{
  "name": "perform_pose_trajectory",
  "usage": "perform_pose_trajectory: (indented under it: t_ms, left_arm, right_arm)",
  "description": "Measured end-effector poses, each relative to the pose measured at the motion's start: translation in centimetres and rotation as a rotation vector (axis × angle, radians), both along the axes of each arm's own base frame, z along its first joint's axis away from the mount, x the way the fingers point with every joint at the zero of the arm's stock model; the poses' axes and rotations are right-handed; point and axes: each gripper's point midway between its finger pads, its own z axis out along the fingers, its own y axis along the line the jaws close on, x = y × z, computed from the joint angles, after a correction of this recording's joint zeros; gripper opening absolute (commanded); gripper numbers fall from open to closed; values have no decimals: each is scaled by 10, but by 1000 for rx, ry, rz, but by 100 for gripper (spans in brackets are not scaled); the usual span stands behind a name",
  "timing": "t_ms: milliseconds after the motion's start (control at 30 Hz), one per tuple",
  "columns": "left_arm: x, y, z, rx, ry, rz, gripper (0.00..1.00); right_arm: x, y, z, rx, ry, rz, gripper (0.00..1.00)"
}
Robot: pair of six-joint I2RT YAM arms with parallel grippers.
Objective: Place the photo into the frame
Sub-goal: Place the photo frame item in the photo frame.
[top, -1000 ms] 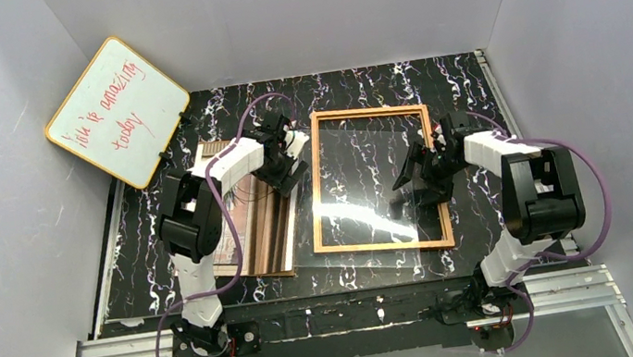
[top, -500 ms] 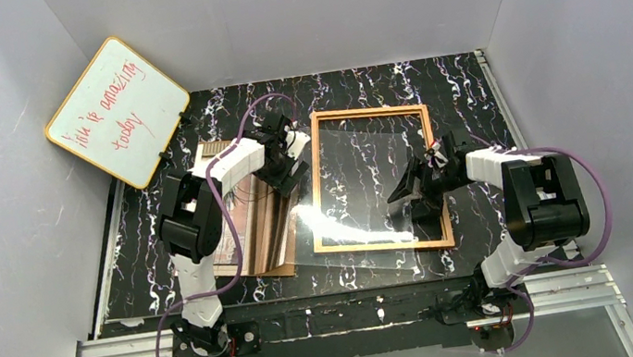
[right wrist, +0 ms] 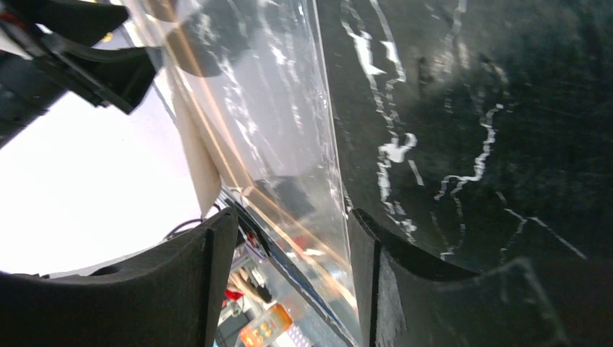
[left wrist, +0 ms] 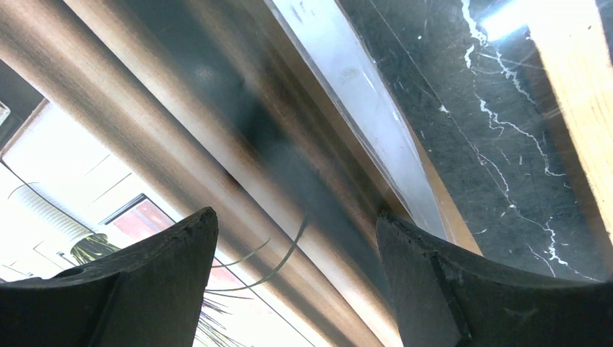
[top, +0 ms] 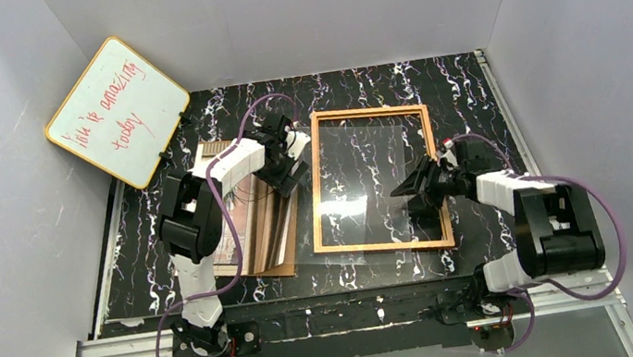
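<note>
As the right gripper (right wrist: 289, 224) shifts to the frame's (top: 384, 247) side and narrows, the clear pane (right wrist: 282, 130) edge now sits between its still-parted jaws, probably for lifting. Left gripper (left wrist: 296, 224) hangs released, photo (left wrist: 79, 166) beneath its jaws, unframed.

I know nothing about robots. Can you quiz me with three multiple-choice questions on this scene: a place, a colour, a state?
1. Where does the photo lie?
A. Left of the frame
B. Inside it
C. Against the far wall

2. What colour is the writing on the whiteboard?
A. Blue
B. Red
C. Green

3. What state is the left gripper in?
A. Shut on the photo
B. Shut on the frame
C. Open, over the photo

Answers: 1 A, the print lies outside the wooden rim. 2 B, red handwriting on white. 3 C, its wrist view shows a wide gap with nothing gripped.
</note>
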Motion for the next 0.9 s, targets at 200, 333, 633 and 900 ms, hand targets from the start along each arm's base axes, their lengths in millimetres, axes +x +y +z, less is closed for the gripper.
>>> perform_pose_trajectory:
  t_ms: [200,333,633,900]
  left_arm:
    - [0,0,0,4,-2,-6,78]
    - [0,-1,0,8,-5,-10,78]
    - [0,-1,0,9,-6,-16,78]
    - [1,-1,1,11,-7,-17,80]
  right_arm:
    - [24,0,39,17,-206,-24,50]
    - [32,0,43,17,-238,-19,39]
    - [44,4,26,30,-191,20,28]
    - [52,7,37,53,-237,66,1]
